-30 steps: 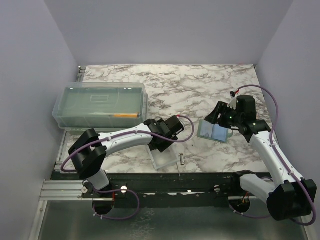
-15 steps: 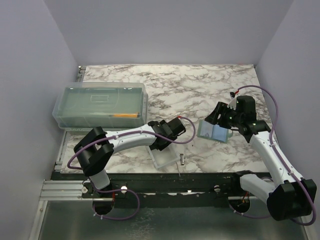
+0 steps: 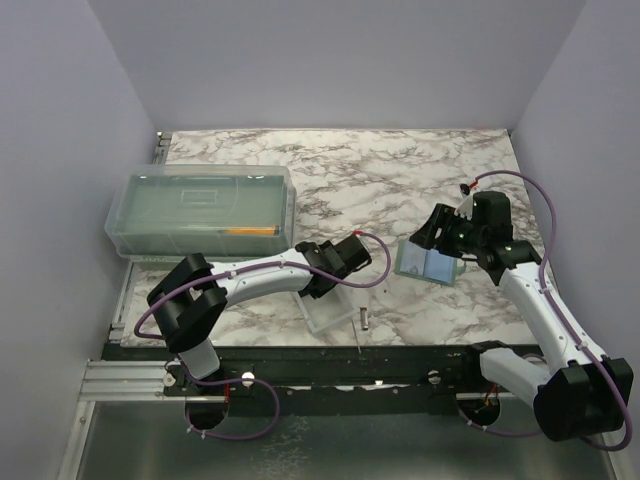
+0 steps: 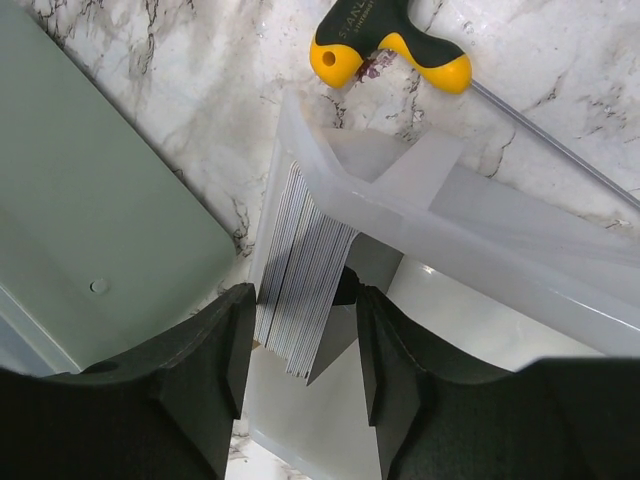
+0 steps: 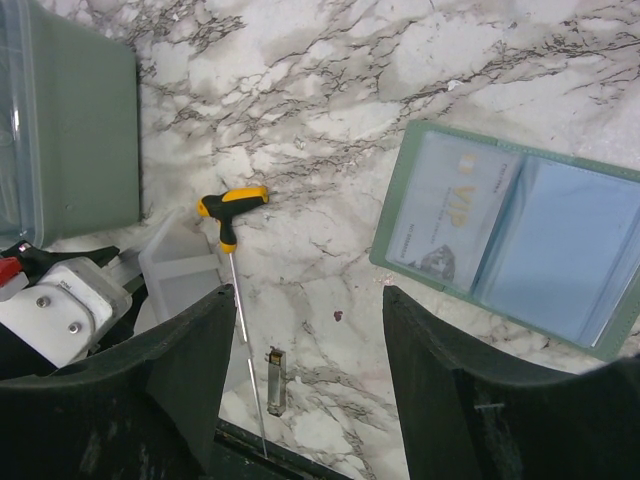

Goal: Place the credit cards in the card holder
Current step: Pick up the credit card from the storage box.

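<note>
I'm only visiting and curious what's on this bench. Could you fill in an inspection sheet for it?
Surface: marble-patterned table.
Job's things: card holder lies open, a pale card in one pocket; credit cards stand on edge in a clear tray.
Clutter: yellow-and-black-handled tool and metal piece near the tray; lidded box at left.
Grippers: left gripper straddles the card stack, grip unclear; right gripper open, empty, beside the holder.
Cables: purple cables loop along both arms.
Surroundings: plain walls on three sides.

Your card holder: open flat, 4 o'clock, pale-blue inside up; credit cards: stacked on edge, 6 o'clock.
</note>
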